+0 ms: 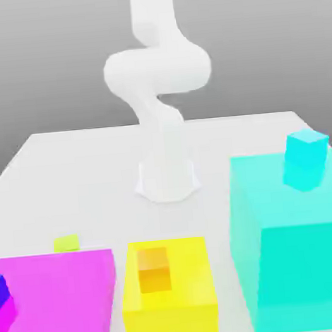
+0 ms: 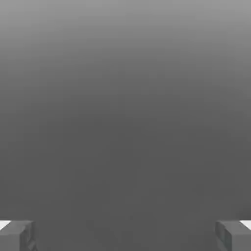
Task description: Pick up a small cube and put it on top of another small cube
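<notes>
The arm [image 1: 157, 70] is plain glossy white throughout, built of thick rounded tubular segments with bulging joints, rising from a wider cylindrical white base [image 1: 168, 177]. No markings, cables or screws can be made out. The hand [image 2: 125, 235] has two blocky grey fingers [image 2: 17, 236] with paler tips.

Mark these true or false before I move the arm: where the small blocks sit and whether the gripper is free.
1. The lime-yellow cube lies on the table, behind the magenta block. True.
2. The orange cube sits on the teal block. False: it sits on the yellow block.
3. The light blue cube rests on the teal block. True.
4. The gripper is shut on a cube. False: its fingers stand wide apart, nothing between them.
5. The dark blue cube lies on the table. False: it sits on the magenta block.
</notes>
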You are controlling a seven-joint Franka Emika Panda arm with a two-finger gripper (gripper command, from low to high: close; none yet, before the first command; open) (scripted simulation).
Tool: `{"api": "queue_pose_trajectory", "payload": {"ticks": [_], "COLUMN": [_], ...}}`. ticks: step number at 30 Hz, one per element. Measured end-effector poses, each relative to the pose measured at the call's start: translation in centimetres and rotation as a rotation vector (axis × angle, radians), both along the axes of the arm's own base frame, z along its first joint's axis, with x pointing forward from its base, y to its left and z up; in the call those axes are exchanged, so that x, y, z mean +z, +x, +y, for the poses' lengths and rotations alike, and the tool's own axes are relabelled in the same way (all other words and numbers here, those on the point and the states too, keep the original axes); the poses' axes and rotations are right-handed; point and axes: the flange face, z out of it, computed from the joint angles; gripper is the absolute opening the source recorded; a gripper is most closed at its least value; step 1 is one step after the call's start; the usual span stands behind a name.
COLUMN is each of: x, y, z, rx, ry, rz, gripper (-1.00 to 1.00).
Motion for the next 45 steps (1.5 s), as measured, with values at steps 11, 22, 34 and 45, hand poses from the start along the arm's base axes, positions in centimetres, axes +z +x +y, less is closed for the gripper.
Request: {"api": "queue_pose_trajectory", "payload": {"ticks": [11, 22, 34, 45], "x": [-22.9, -41.9, -47.9, -51.3], "y": [3.8, -5.1, -10.5, -10.6], "z": [-11.7, -17.9, -20.3, -20.4], "rx": [0.087, 0.184, 0.223, 0.223], "ry": [-0.024, -0.073, -0.119, -0.119], "rz": [0.309, 0.608, 0.719, 0.721], "gripper": [0.0, 0.0, 0.0, 0.0]}}
